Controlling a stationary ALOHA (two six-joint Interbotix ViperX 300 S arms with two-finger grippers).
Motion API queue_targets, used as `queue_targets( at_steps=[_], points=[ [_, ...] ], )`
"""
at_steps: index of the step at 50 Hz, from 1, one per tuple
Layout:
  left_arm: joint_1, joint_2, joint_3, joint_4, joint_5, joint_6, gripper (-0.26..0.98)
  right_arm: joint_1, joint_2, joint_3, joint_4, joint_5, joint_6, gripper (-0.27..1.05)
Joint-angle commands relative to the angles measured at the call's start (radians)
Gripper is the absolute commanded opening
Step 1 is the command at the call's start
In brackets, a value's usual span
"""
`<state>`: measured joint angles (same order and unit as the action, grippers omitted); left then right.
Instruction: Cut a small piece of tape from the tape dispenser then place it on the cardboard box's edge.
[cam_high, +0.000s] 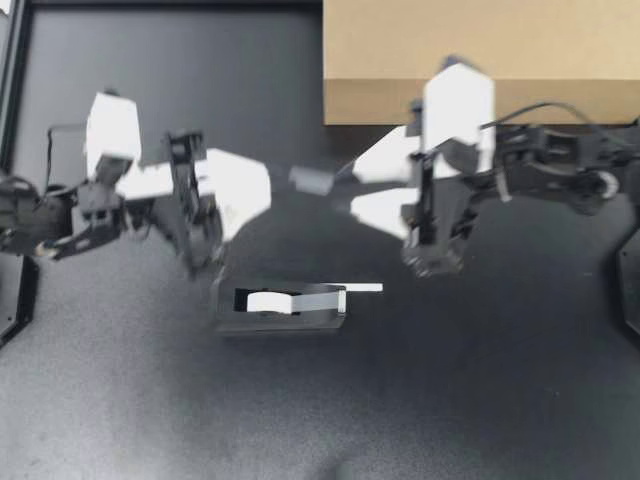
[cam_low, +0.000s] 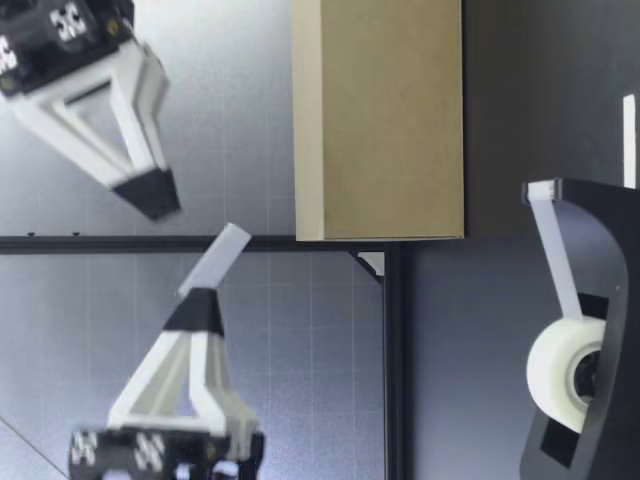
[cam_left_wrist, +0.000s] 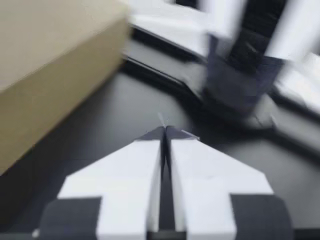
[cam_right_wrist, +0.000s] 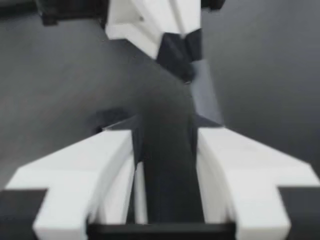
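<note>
My left gripper (cam_high: 268, 190) is shut on a small piece of tape (cam_high: 312, 180) that sticks out toward my right gripper (cam_high: 360, 188). The right gripper is open, its fingers still short of the tape's free end. The low view shows the tape piece (cam_low: 215, 258) held well above the table, near the box's top. In the right wrist view the tape (cam_right_wrist: 205, 95) hangs from the left gripper's tip, ahead of my open gripper (cam_right_wrist: 165, 131). The black tape dispenser (cam_high: 280, 305) stands in front of both grippers. The cardboard box (cam_high: 480, 60) is at the back right.
A separate white strip sticks out from behind the dispenser toward the right. In the low view the white tape roll (cam_low: 560, 372) sits in the dispenser. A black frame rail (cam_low: 200, 243) runs behind the table.
</note>
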<state>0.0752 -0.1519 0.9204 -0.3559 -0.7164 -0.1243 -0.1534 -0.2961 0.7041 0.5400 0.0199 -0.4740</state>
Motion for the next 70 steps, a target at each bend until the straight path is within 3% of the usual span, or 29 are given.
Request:
queue_targets(
  at_steps=[1, 12, 21, 41, 70],
  points=[
    [0.043, 0.014, -0.048, -0.067, -0.029, -0.066, -0.09, -0.028, -0.058, 0.041, 0.0, -0.11, -0.002, 0.42],
    [0.15, 0.124, -0.138, -0.091, -0.044, -0.304, -0.09, -0.1, -0.077, 0.143, 0.0, -0.336, -0.003, 0.38],
    [0.206, 0.227, -0.198, -0.091, -0.044, -0.436, -0.09, -0.143, -0.026, 0.152, 0.0, -0.416, -0.011, 0.23],
    [0.259, 0.304, -0.239, -0.089, -0.041, -0.54, -0.09, -0.207, 0.112, 0.118, -0.002, -0.518, -0.023, -0.08],
    [0.275, 0.345, -0.238, -0.097, -0.038, -0.548, -0.09, -0.235, 0.279, 0.017, -0.043, -0.46, -0.028, -0.1]
  ],
)
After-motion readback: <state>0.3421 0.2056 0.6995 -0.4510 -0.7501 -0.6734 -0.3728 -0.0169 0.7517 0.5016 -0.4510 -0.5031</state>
